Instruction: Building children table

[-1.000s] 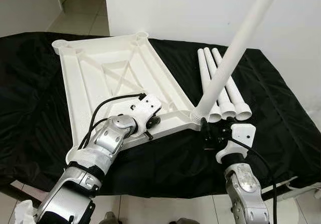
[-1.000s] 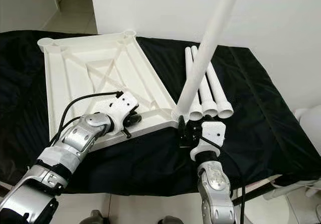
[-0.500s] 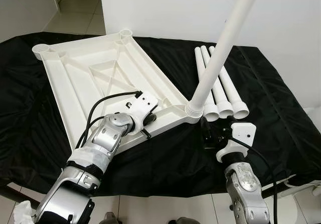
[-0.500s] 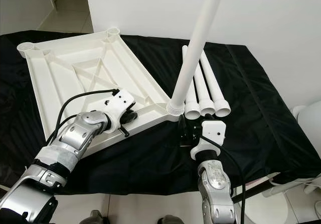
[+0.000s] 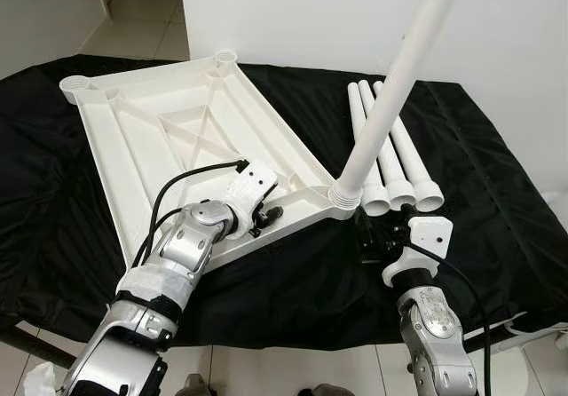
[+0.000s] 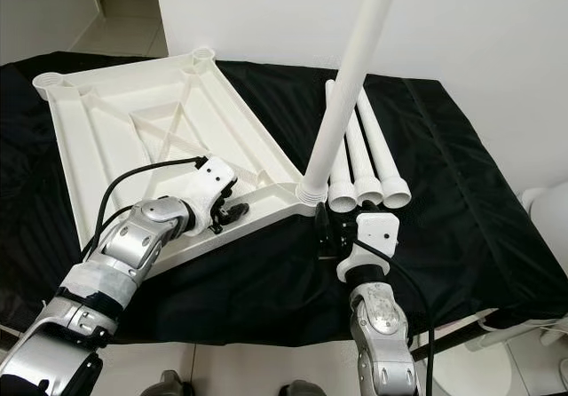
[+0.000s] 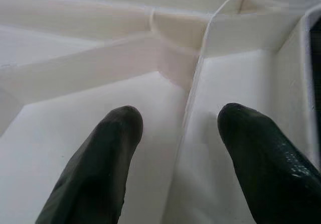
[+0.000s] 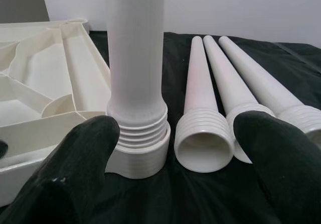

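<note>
The white plastic tabletop (image 5: pixel 177 138) lies upside down on the black cloth, ribs facing up. One white leg (image 5: pixel 390 94) stands tilted in the socket (image 5: pixel 344 196) at the tabletop's near right corner. Three more legs (image 5: pixel 390 161) lie side by side on the cloth to its right. My left gripper (image 5: pixel 264 218) rests on the tabletop's near rim, open; in the left wrist view (image 7: pixel 175 123) its fingers straddle a thin rib (image 7: pixel 195 93) without clamping it. My right gripper (image 5: pixel 366 236) hovers over the cloth just short of the standing leg's threaded base (image 8: pixel 136 133), open (image 8: pixel 178 126) and holding nothing.
The black cloth (image 5: pixel 497 201) covers a table whose near edge runs just under my arms. A white wall (image 5: pixel 311 14) stands right behind the table. Tiled floor (image 5: pixel 142 5) opens at the far left. A white object (image 6: pixel 546 205) stands beyond the table's right end.
The tabletop has swung on the cloth, its far left corner going left and the standing leg's base shifting slightly. My left wrist has rolled on the near rim. The right gripper has stayed put.
</note>
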Tool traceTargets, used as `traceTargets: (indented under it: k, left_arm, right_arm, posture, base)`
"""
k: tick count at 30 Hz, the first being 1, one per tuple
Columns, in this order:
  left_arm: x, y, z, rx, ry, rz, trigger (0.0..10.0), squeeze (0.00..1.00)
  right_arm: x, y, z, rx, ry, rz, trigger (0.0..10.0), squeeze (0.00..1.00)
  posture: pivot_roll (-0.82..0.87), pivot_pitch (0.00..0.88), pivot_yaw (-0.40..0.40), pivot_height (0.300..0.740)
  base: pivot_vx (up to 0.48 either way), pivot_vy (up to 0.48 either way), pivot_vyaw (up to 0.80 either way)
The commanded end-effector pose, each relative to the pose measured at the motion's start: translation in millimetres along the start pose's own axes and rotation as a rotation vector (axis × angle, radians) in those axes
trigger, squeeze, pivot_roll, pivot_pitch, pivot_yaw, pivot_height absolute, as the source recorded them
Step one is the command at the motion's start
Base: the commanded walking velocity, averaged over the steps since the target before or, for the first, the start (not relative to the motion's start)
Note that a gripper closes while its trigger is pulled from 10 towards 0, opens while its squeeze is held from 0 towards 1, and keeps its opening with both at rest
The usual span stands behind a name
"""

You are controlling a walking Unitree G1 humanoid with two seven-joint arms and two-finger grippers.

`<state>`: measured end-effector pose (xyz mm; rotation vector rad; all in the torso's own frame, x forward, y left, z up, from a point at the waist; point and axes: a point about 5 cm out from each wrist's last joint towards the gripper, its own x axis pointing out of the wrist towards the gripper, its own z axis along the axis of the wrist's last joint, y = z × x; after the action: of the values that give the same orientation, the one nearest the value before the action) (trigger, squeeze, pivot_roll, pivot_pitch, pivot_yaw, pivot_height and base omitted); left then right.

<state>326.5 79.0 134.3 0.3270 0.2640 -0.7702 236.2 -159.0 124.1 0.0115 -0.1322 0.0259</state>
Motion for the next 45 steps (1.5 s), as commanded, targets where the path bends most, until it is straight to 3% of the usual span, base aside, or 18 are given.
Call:
traceTargets:
  k: [1,3,5,10,14,17,19,24,25,26,31,32,38,41,45]
  left_arm:
    - [-3.7,-8.9,12,0.019,-0.091,-0.081,10.0,0.0]
    - [-11.3,-21.9,17,0.037,-0.164,-0.198,10.0,0.0]
    - [-14.4,-25.6,19,0.041,-0.186,-0.235,10.0,0.0]
    - [-24.2,-29.3,22,0.036,-0.259,-0.295,10.0,0.0]
    - [-47.9,-27.0,22,0.024,-0.373,-0.393,10.0,0.0]
    - [-54.8,-24.8,17,0.023,-0.368,-0.431,10.0,0.0]
    - [-67.4,-17.9,8,0.021,-0.33,-0.485,10.0,0.0]
    - [-70.3,-16.3,5,0.02,-0.312,-0.499,10.0,0.0]
    - [-76.2,-9.9,0,0.015,-0.29,-0.514,10.0,0.0]
    - [-88.1,6.2,-5,-0.018,-0.274,-0.523,10.0,0.0]
    - [-100.1,22.5,-7,-0.061,-0.284,-0.506,10.0,0.0]
    - [-108.6,31.8,-7,-0.087,-0.297,-0.505,10.0,0.0]
    - [-115.3,45.6,-8,-0.102,-0.304,-0.436,10.0,0.0]
    - [-114.6,65.9,-12,-0.099,-0.298,-0.283,10.0,0.0]
    - [-114.3,70.2,-12,-0.098,-0.297,-0.252,10.0,0.0]
  right_arm:
    - [-0.3,-2.1,-3,0.003,0.011,-0.004,10.0,0.0]
    - [-0.1,-2.2,-3,0.001,0.013,0.001,10.0,0.0]
    - [0.0,-2.3,-3,0.0,0.014,0.003,10.0,0.0]
    - [0.0,-2.4,-3,0.0,0.014,0.005,10.0,0.0]
    - [-0.4,-2.6,-5,-0.004,0.017,0.008,10.0,0.0]
    - [-0.5,-2.6,-5,-0.005,0.018,0.008,10.0,0.0]
    - [0.4,-2.8,-5,-0.011,0.015,0.006,10.0,0.0]
    - [0.9,-2.9,-5,-0.014,0.013,0.005,10.0,0.0]
    - [2.6,-3.7,-5,-0.015,0.01,0.002,10.0,0.0]
    - [6.8,-6.3,-4,-0.017,0.002,-0.015,10.0,0.0]
    - [11.8,-9.8,-3,-0.022,-0.005,-0.037,10.0,0.0]
    - [14.1,-10.7,-3,-0.024,-0.007,-0.04,10.0,0.0]
    - [15.3,-13.1,-4,-0.028,-0.008,-0.056,10.0,0.0]
    - [16.7,-16.3,-4,-0.029,-0.01,-0.101,10.0,0.0]
    - [16.9,-16.8,-4,-0.023,-0.01,-0.113,10.0,0.0]
  posture:
    - [0.0,0.007,-0.049,0.74]
    - [0.0,0.007,-0.049,0.74]
    - [0.0,0.007,-0.049,0.74]
    - [0.0,0.008,-0.046,0.74]
    - [0.0,0.005,-0.046,0.74]
    - [0.01,0.004,-0.046,0.74]
    - [0.01,0.002,-0.045,0.74]
    - [0.01,0.002,-0.045,0.74]
    - [0.01,0.001,-0.043,0.74]
    - [0.01,0.002,-0.043,0.74]
    - [0.02,0.003,-0.048,0.74]
    - [0.02,0.004,-0.049,0.74]
    - [0.03,0.003,-0.053,0.74]
    - [0.03,0.005,-0.058,0.74]
    - [0.03,0.005,-0.058,0.74]
  base:
    - [0.0,0.0,0.0]
    - [0.0,0.0,0.0]
    - [0.0,0.0,0.0]
    - [0.0,0.0,0.0]
    - [0.0,0.0,0.0]
    - [0.0,0.0,0.0]
    - [0.0,0.0,0.0]
    - [0.0,0.0,0.0]
    - [0.0,0.0,0.0]
    - [0.0,0.0,0.0]
    - [0.0,0.0,0.0]
    - [0.0,0.0,0.0]
    - [0.0,0.0,0.0]
    - [0.0,0.0,0.0]
    - [0.0,0.0,0.0]
